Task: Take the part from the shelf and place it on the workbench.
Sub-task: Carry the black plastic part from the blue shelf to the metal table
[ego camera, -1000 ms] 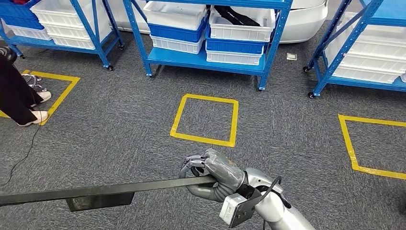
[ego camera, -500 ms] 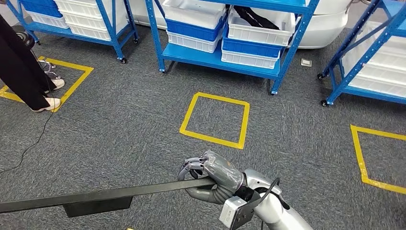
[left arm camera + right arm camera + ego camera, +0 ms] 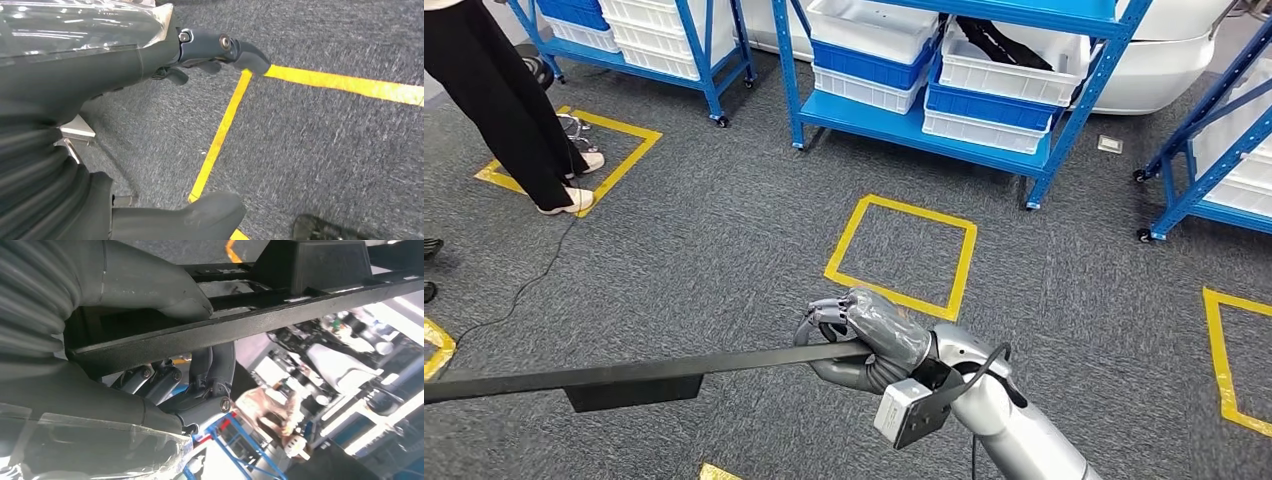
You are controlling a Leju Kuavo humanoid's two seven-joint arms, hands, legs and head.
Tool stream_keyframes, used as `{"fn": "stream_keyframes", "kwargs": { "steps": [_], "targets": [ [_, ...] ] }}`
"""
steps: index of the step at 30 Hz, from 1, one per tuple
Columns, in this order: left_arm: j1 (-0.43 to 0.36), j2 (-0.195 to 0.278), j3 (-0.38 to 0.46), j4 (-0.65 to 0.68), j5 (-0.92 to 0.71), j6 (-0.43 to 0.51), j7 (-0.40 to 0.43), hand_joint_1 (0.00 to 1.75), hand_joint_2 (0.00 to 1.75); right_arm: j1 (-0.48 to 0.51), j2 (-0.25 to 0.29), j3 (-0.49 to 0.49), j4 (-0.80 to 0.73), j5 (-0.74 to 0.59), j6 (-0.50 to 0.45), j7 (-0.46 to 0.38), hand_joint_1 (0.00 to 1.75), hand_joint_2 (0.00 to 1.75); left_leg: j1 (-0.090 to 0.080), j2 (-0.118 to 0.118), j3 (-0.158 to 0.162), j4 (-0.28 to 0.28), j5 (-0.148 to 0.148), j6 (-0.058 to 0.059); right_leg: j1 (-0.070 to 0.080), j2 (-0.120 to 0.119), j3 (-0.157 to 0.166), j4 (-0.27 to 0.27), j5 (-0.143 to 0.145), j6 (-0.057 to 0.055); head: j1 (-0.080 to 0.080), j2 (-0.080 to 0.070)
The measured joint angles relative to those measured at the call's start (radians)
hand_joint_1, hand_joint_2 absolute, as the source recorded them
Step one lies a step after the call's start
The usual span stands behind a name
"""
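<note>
Evidently the right hand (image 3: 864,352) has its fingers clamped round one end of the long black part (image 3: 624,376), which looks stiff and end-heavy, jutting well beyond the fingers; grip nearer mid-length.

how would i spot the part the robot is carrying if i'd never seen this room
Start at the grey carpet floor with its yellow tape squares, in front of the blue shelves. Low in the head view, the right hand grips a long black bar that reaches towards the robot's left. Unlike the white and blue bins, it is thin, dark and off the floor.
</note>
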Motion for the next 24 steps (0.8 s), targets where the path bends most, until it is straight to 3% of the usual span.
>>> {"fn": "stream_keyframes", "kwargs": {
  "steps": [3, 4, 5, 6, 8, 10, 14, 16, 18, 19, 20, 21, 23, 24],
  "targets": [
    [0.000, 0.003, -0.004, -0.002, -0.006, -0.008, -0.003, 0.00, 1.75, -0.026, 0.007, 0.002, 0.026, -0.029, 0.002, 0.000, 1.75, 1.75, 0.005, 0.036, -0.090, 0.181, -0.089, -0.016, 0.001, -0.019, -0.001, -0.001, -0.001, -0.012, -0.006, 0.000],
    [0.000, 0.004, -0.006, -0.003, -0.008, -0.011, -0.003, 0.00, 1.75, -0.033, 0.007, 0.002, 0.036, -0.036, 0.004, 0.000, 1.75, 1.75, 0.006, 0.040, -0.115, 0.225, -0.101, -0.019, 0.001, -0.027, -0.001, 0.000, -0.001, -0.012, -0.006, 0.000],
    [0.001, 0.005, -0.009, -0.004, -0.009, -0.014, -0.004, 0.00, 1.75, -0.039, 0.007, 0.002, 0.045, -0.040, 0.006, 0.000, 1.75, 1.75, 0.007, 0.042, -0.121, 0.233, -0.093, -0.021, 0.001, -0.034, -0.001, 0.000, -0.002, -0.013, -0.007, 0.000],
    [0.001, 0.006, -0.012, -0.005, -0.010, -0.016, -0.004, 0.00, 1.75, -0.044, 0.008, 0.002, 0.053, -0.044, 0.009, 0.000, 1.75, 1.75, 0.008, 0.046, -0.107, 0.201, -0.068, -0.021, 0.001, -0.040, -0.001, 0.000, -0.002, -0.012, -0.006, 0.000],
    [0.001, 0.008, -0.020, -0.006, -0.017, -0.022, -0.003, 0.00, 1.75, -0.059, 0.009, 0.002, 0.064, -0.049, 0.013, -0.001, 1.75, 1.75, 0.008, 0.071, -0.038, 0.064, -0.004, -0.015, 0.004, -0.051, 0.001, 0.000, -0.004, -0.010, -0.007, 0.000],
    [-0.001, 0.010, -0.027, -0.007, -0.025, -0.026, -0.001, 0.00, 1.75, -0.073, 0.009, 0.002, 0.070, -0.054, 0.016, -0.002, 1.75, 1.75, 0.003, 0.091, 0.011, -0.031, 0.027, -0.005, 0.011, -0.059, 0.001, 0.000, -0.007, -0.003, -0.005, 0.000],
    [0.001, 0.010, -0.037, -0.007, -0.029, -0.031, -0.001, 0.00, 1.75, -0.081, 0.007, 0.001, 0.077, -0.064, 0.019, -0.002, 1.75, 1.75, -0.001, 0.068, 0.018, -0.052, 0.035, 0.020, 0.016, -0.067, -0.002, 0.009, -0.019, 0.017, -0.001, 0.000],
    [0.001, 0.009, -0.042, -0.007, -0.029, -0.034, -0.001, 0.00, 1.75, -0.081, 0.003, 0.001, 0.078, -0.067, 0.019, -0.002, 1.75, 1.75, 0.003, 0.055, 0.024, -0.062, 0.042, 0.034, 0.015, -0.040, -0.035, 0.084, -0.058, 0.015, 0.002, 0.000],
    [0.000, 0.010, -0.046, -0.008, -0.029, -0.034, -0.002, 0.00, 1.75, -0.077, -0.004, 0.002, 0.081, -0.068, 0.020, -0.003, 1.75, 1.75, 0.002, 0.040, 0.024, -0.062, 0.042, 0.040, 0.012, -0.016, -0.101, 0.219, -0.113, 0.007, 0.004, 0.000],
    [0.000, 0.010, -0.047, -0.008, -0.029, -0.034, -0.002, 0.00, 1.75, -0.074, -0.008, 0.002, 0.083, -0.068, 0.020, -0.002, 1.75, 1.75, 0.002, 0.030, 0.024, -0.062, 0.042, 0.040, 0.011, -0.011, -0.129, 0.272, -0.128, 0.009, 0.005, 0.000],
    [0.001, 0.010, -0.047, -0.008, -0.029, -0.034, -0.002, 0.00, 1.75, -0.071, -0.010, 0.002, 0.086, -0.068, 0.021, -0.002, 1.75, 1.75, 0.002, 0.020, 0.024, -0.062, 0.042, 0.040, 0.010, -0.009, -0.142, 0.291, -0.128, 0.014, 0.005, 0.000],
    [0.001, 0.010, -0.047, -0.008, -0.029, -0.034, -0.002, 0.00, 1.75, -0.070, -0.012, 0.003, 0.087, -0.068, 0.021, -0.002, 1.75, 1.75, 0.002, 0.011, 0.025, -0.061, 0.042, 0.039, 0.010, -0.007, -0.135, 0.270, -0.111, 0.023, 0.005, 0.000],
    [0.001, 0.009, -0.048, -0.009, -0.030, -0.035, -0.002, 0.00, 1.75, -0.070, -0.013, 0.004, 0.088, -0.070, 0.023, -0.001, 1.75, 1.75, 0.001, -0.008, 0.026, -0.058, 0.040, 0.036, 0.006, 0.006, -0.076, 0.134, -0.050, 0.038, 0.006, 0.000],
    [0.001, 0.009, -0.049, -0.009, -0.030, -0.035, -0.002, 0.00, 1.75, -0.072, -0.013, 0.004, 0.087, -0.072, 0.023, 0.001, 1.75, 1.75, -0.001, -0.016, 0.025, -0.055, 0.038, 0.031, 0.005, 0.014, -0.045, 0.070, -0.024, 0.040, 0.006, 0.000]
  ]
}}
